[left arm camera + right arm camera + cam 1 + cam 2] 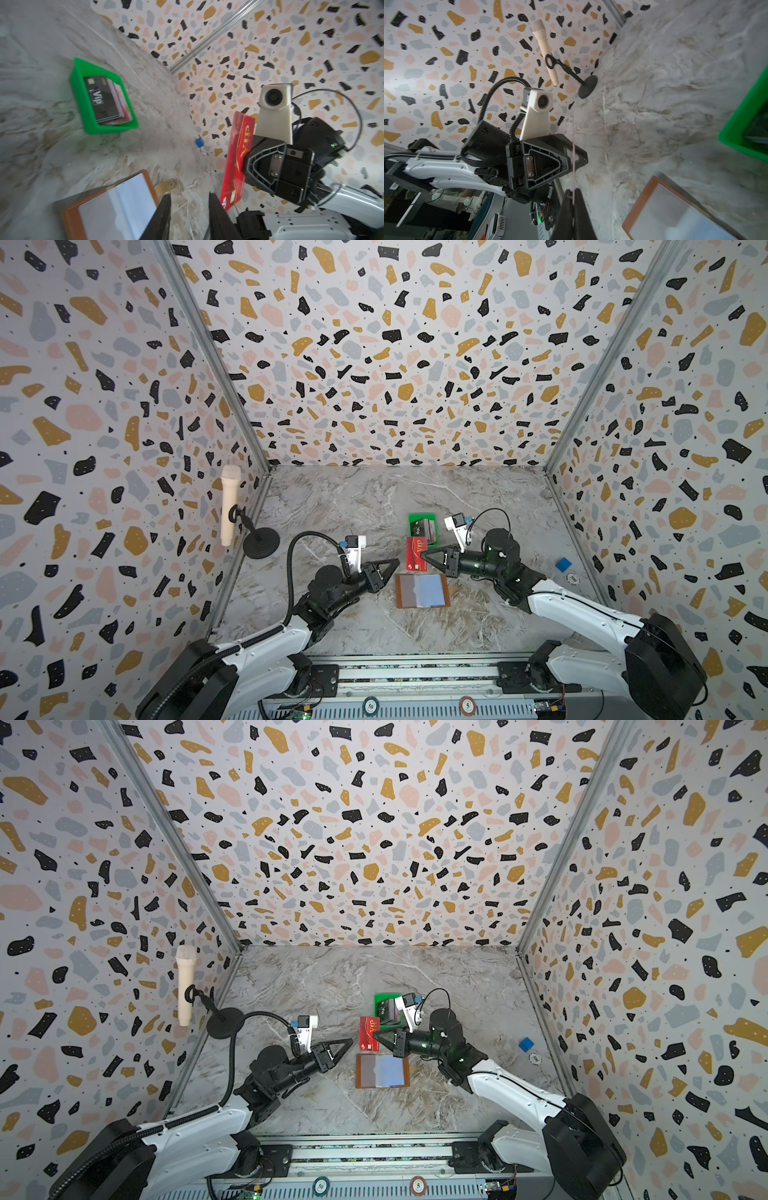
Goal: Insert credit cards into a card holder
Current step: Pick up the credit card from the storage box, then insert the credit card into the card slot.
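One red card (414, 549) pinched in R end effector (424, 556); L end effector (395, 562) ajar, empty.

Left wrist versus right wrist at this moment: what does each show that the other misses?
Left wrist only: the printed face of the red VIP card pinched by the right gripper, the credit cards stacked in the green tray with a black VIP card on top, the blue cube, and the snap tab of the card holder.
Right wrist only: the microphone on its stand and the left gripper from outside; the red card appears only edge-on.
Both: the open card holder, part of the green tray, the marble table.
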{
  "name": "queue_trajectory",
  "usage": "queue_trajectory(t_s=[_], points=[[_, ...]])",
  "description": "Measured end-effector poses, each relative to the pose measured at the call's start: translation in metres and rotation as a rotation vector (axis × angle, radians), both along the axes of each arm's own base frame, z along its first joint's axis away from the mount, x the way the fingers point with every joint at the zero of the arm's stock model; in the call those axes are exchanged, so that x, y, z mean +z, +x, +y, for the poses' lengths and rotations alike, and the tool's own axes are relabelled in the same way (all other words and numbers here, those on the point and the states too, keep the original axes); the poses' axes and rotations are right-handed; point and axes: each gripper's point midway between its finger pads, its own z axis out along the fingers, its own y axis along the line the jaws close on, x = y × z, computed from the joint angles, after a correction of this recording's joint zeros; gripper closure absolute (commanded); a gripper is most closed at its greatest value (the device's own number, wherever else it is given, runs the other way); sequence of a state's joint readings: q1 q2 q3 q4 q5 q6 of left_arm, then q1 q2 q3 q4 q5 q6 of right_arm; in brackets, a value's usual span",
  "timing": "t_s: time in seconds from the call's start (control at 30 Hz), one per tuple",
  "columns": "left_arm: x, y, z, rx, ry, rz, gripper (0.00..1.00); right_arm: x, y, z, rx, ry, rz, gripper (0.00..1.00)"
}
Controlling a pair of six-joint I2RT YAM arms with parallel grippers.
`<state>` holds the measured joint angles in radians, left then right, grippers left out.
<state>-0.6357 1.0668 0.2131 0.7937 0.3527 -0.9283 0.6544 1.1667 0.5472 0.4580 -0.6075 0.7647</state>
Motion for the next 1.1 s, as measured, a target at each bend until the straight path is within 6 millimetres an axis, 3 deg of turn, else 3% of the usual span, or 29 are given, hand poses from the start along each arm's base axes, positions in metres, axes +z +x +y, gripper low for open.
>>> queue_trajectory(t_s=[0.17,0.27,0.5,0.77,1.1], points=[[-0.064,-0.009,-0.009,-0.042,0.164,0.127,0.84,-0.076,-0.007,-0.015,-0.059,-0.121,0.168,1.0],[-0.088,-0.013,-0.011,-0.056,0.218,0.181,0.9,-0.1,-0.008,-0.021,-0.088,-0.168,0.22,1.0],[-0.103,-0.006,-0.017,-0.058,0.265,0.198,1.0,-0.111,-0.002,-0.024,-0.125,-0.196,0.228,1.0],[-0.125,-0.006,-0.015,-0.059,0.327,0.232,1.0,-0.133,-0.001,-0.027,-0.138,-0.244,0.273,1.0],[-0.138,-0.009,-0.012,-0.065,0.36,0.261,1.0,-0.14,0.004,-0.029,-0.148,-0.252,0.281,1.0]])
